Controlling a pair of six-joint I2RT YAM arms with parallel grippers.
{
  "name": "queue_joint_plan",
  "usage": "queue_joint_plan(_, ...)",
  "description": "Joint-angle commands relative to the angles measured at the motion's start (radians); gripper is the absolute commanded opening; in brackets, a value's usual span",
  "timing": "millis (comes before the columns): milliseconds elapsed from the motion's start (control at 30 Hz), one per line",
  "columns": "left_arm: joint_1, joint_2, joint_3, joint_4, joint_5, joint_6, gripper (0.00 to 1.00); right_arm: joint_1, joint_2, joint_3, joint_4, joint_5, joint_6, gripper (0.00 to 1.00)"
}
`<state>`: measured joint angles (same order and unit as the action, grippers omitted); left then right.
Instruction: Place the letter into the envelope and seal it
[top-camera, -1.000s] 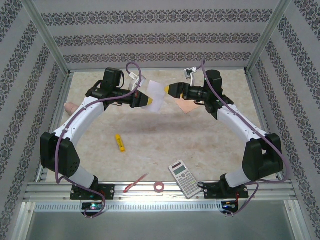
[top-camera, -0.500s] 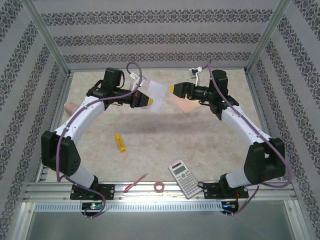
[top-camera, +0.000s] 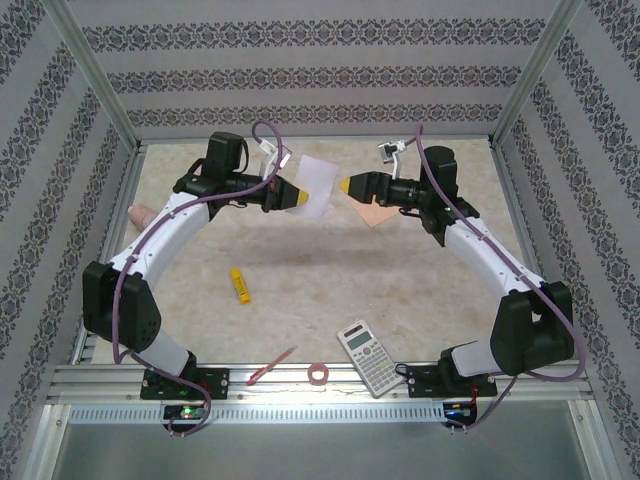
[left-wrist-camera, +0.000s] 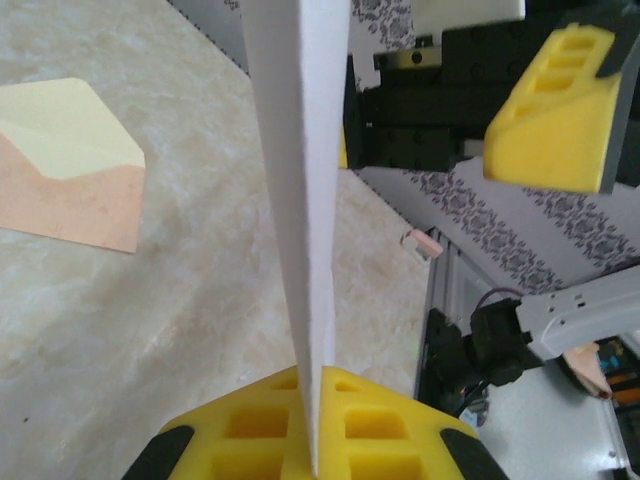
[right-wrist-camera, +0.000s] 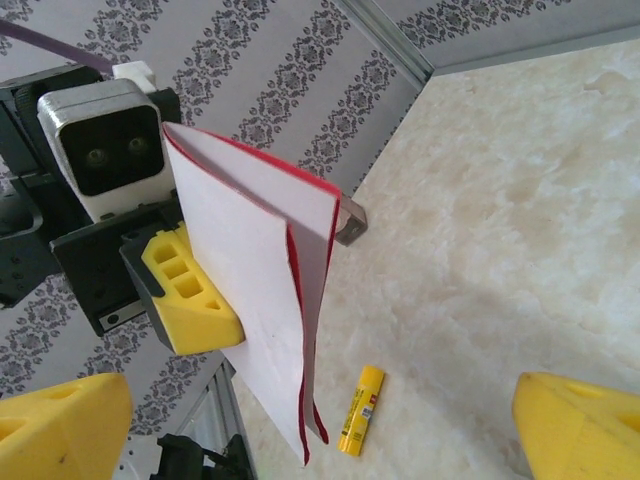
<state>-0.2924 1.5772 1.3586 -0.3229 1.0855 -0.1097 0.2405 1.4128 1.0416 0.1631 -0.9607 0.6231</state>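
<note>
Okay, the left hand (top-camera: 295, 197) is clenched on one edge of the letter (top-camera: 318, 187) and holds it up in the air, upper middle of the top view, edge-on in the left wrist view. We see it folded, white side out, with a red border showing along the fold gap in the right wrist view. The right hand (top-camera: 347, 186) is spread wide, grasps nothing, and faces the letter from just beside it.

We judge this step as a handover or a re-grip. To do it well, the right hand should close on the free edge with both layers between its fingers, apart from the left fingers, so the fold does not spring open. The left should let go only once that grip is firm. The folded edge should go into the pocket first.

Container: the envelope (top-camera: 372, 213) lies flat on the surface (top-camera: 330, 280), right of the letter and under the right hand, cream flap open. The letter is not in it, and we cannot see inside the pocket. A glue stick (top-camera: 240, 285) lies lower left, well apart.
</note>
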Motion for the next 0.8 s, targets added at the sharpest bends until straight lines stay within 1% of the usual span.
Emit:
queue_joint_plan(0, 0.012, -0.016, -0.065, 0.259, 0.060, -0.177, 0.00, 0.029, -0.016, -0.017, 0.062, -0.011, -0.015, 0.97)
queue_joint_plan(100, 0.011, -0.012, -0.106, 0.405, 0.080, -0.286, 0.00, 0.052, -0.004, -0.020, 0.100, -0.017, 0.004, 0.97)
queue_joint_plan(200, 0.012, -0.012, -0.134, 0.506, 0.087, -0.358, 0.00, 0.073, 0.009, -0.021, 0.126, -0.013, 0.017, 0.97)
queue_joint_plan(467, 0.011, -0.010, -0.195, 0.747, 0.109, -0.544, 0.00, 0.121, 0.052, -0.014, 0.158, 0.016, 0.028, 0.97)
queue_joint_plan(567, 0.011, -0.005, -0.213, 0.796, 0.113, -0.582, 0.00, 0.128, 0.068, 0.001, 0.176, 0.007, 0.036, 0.97)
queue_joint_plan(633, 0.011, -0.004, -0.219, 0.802, 0.117, -0.584, 0.00, 0.129, 0.078, 0.016, 0.190, -0.013, 0.044, 0.93)
queue_joint_plan(700, 0.011, -0.006, -0.220, 0.797, 0.120, -0.580, 0.00, 0.129, 0.091, 0.034, 0.204, -0.037, 0.055, 0.86)
queue_joint_plan(767, 0.012, -0.007, -0.222, 0.793, 0.122, -0.577, 0.00, 0.129, 0.101, 0.048, 0.207, -0.053, 0.060, 0.81)
